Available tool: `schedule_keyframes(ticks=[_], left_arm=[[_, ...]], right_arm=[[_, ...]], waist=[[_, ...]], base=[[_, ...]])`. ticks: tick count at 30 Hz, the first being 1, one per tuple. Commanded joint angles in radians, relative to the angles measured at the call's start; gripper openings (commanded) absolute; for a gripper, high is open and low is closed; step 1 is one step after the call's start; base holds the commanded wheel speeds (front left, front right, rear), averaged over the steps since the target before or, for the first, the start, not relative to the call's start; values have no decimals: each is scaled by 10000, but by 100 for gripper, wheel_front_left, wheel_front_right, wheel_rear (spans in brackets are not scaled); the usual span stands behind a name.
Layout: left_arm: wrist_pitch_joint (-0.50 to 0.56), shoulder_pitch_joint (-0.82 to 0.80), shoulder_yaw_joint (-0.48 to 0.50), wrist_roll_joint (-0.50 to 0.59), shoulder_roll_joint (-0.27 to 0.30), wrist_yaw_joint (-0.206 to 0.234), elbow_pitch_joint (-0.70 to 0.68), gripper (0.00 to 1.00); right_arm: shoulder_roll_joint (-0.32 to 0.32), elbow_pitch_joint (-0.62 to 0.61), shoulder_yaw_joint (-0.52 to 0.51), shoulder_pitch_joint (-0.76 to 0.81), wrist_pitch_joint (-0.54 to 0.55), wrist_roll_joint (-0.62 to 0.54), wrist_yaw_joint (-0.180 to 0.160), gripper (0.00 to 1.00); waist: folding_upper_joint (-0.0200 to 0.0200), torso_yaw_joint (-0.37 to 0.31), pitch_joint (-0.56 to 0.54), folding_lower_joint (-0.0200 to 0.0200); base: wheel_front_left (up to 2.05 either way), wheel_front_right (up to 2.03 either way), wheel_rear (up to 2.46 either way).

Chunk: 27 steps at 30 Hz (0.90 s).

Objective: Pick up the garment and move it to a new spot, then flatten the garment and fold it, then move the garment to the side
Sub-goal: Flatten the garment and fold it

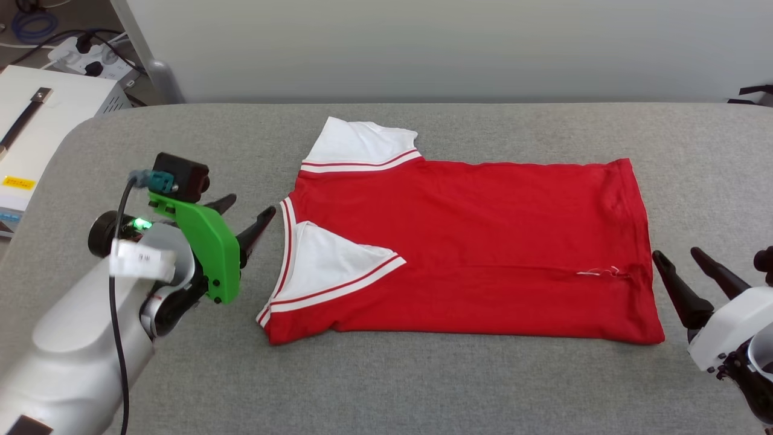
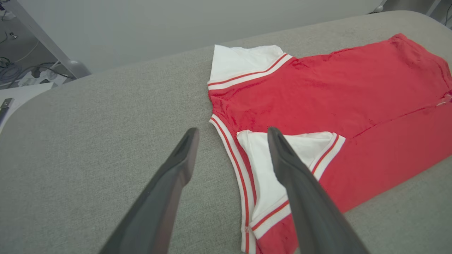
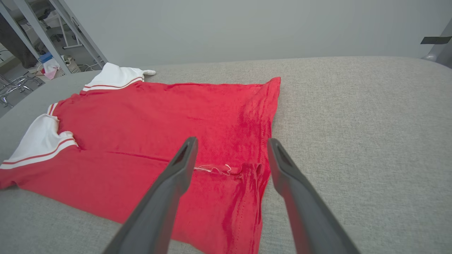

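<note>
Between left pincer (image 1: 252, 205), right pincer (image 1: 676, 252): garment (image 1: 471, 241) flat

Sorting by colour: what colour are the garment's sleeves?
White sleeves with red-striped trim; left wrist view shows best.

readable text: none | yellow sticker (image 1: 18, 182) on white box (image 1: 60, 99): too small to read

We've got the garment (image 1: 483, 241): soft red knit cloth, matt, with a faint nap, and the white sleeves look like the same stuff. The table (image 1: 423, 386) wears grey woven fabric, coarse-grained and dull. The fingers (image 2: 300, 197) read as dark, smooth, matt plastic. The bracket (image 1: 211, 248) is smooth green plastic, and the forearm (image 1: 66, 356) has a pale, slightly glossy shell.
</note>
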Motion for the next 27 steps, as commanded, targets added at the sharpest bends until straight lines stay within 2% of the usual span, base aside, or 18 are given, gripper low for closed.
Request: schedule_keyframes(ticks=[1,5,10,16,27], left_arm=[[702,-264,-213,-490,126,-28,-192,100],[2739,-610,-658,-1821,383,-29,-598,100],[4287,-803,-1346,-2276,653,-29,-429,100],[4833,-779,-1867,-2494,536,-29,243,100],[5029,-450,-2767,-2866,63,-29,1289,100]], right_arm=[[147,-122,-160,206,90,-176,-7,100],[490,-400,-533,438,420,-509,-7,100],[800,-739,-887,531,850,-878,-7,100],[1062,-1104,-1168,501,1235,-1143,-7,100],[1403,-1327,-1356,339,1534,-1381,-7,100]], waist=[[0,-1,15,1],[0,-47,105,1],[0,-256,311,1],[0,-531,648,1],[0,-819,1207,1]], base=[[0,0,0],[0,0,0],[0,0,0],[0,0,0],[0,0,0]])
